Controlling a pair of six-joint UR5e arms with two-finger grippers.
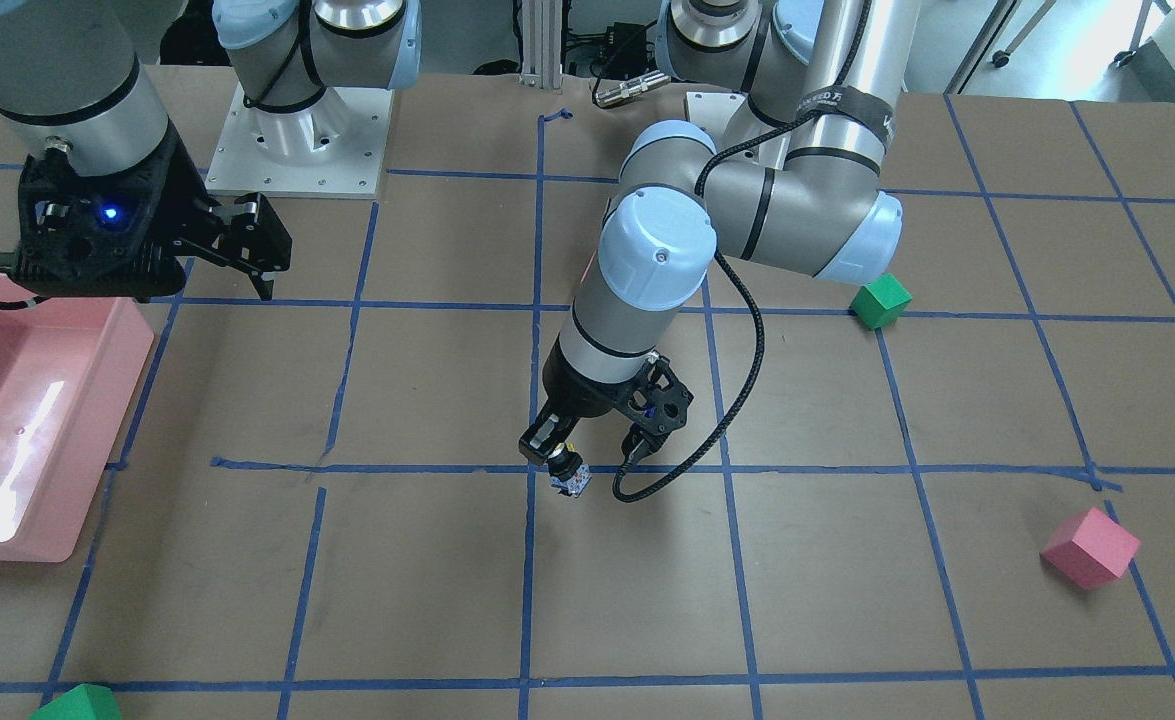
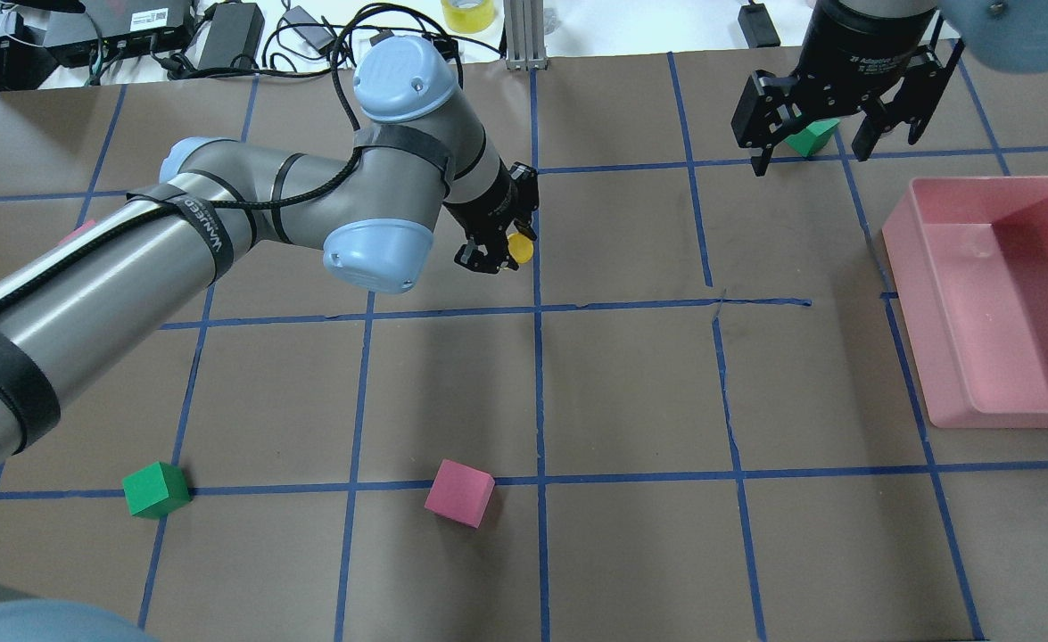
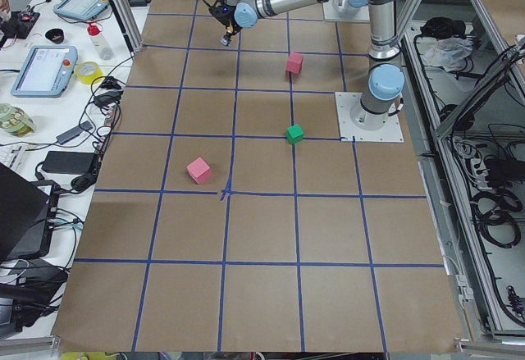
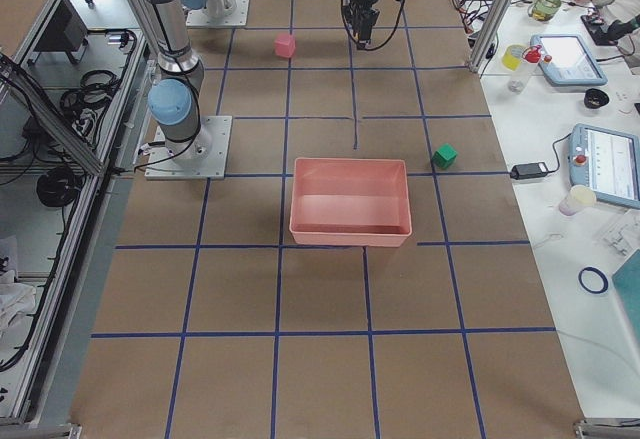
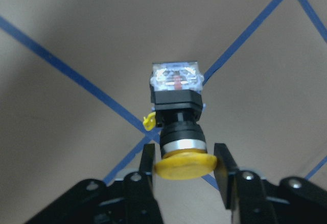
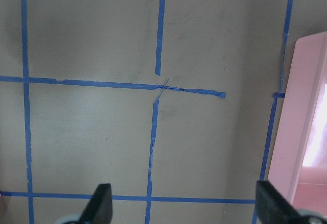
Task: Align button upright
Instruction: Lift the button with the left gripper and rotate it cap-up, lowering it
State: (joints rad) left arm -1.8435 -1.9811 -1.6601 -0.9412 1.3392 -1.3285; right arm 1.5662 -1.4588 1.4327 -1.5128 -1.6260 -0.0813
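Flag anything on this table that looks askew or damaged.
The blue tape grid is broken near the pink bin: one strip stops short and the crossing strips miss each other. Nothing else stands out.

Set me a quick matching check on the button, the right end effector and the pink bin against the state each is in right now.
Things:
1. button
2. right end effector
3. pink bin

States:
A. open, holding nothing
B. empty, resting on the table
C. held by its yellow cap in the left end effector

Pairs: 1-C, 2-A, 3-B
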